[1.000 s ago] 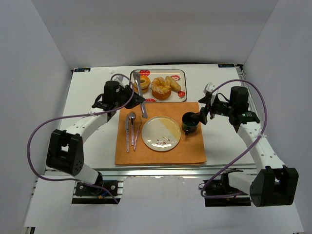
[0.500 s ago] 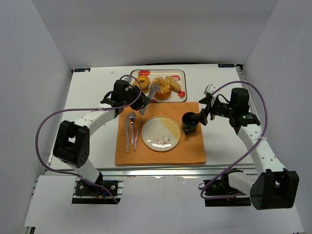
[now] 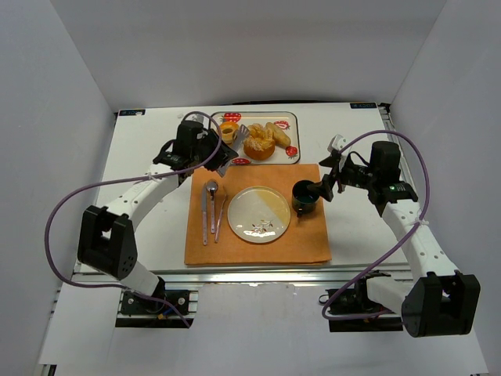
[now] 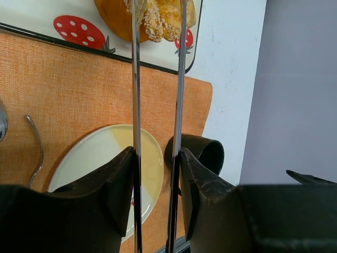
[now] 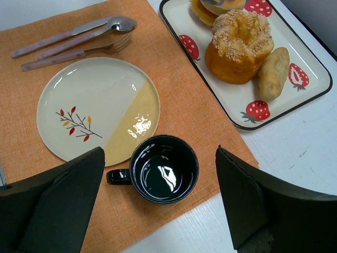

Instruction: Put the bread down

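My left gripper (image 4: 156, 158) is clamped on the tongs (image 4: 136, 105), one finger outside each steel blade, w/ a gap btwn the blades. The blades run up the wrist view & cross in front of the bread (image 5: 239, 47). Their tips leave the frame at the top, so I can't tell if they touch it. From the top cam, the tongs' end sits over the left half of the strawberry tray (image 5: 303, 47), btwn the donut (image 3: 228, 131) & the bread.

The bread lies on that tray, beyond the orange mat (image 5: 184, 105). The donut is on its left & a small roll (image 5: 274, 74) is just beside it on the right. It's not on the plate (image 5: 79, 100) yet.

My right gripper (image 3: 329, 166) is spread wide w/ nothing in it, hanging over the black mug (image 5: 164, 168). The mug stands on the mat, just right of the plate. The cutlery (image 5: 68, 55) (spoon, fork, knife) lies side by side on the mat, left of the plate.
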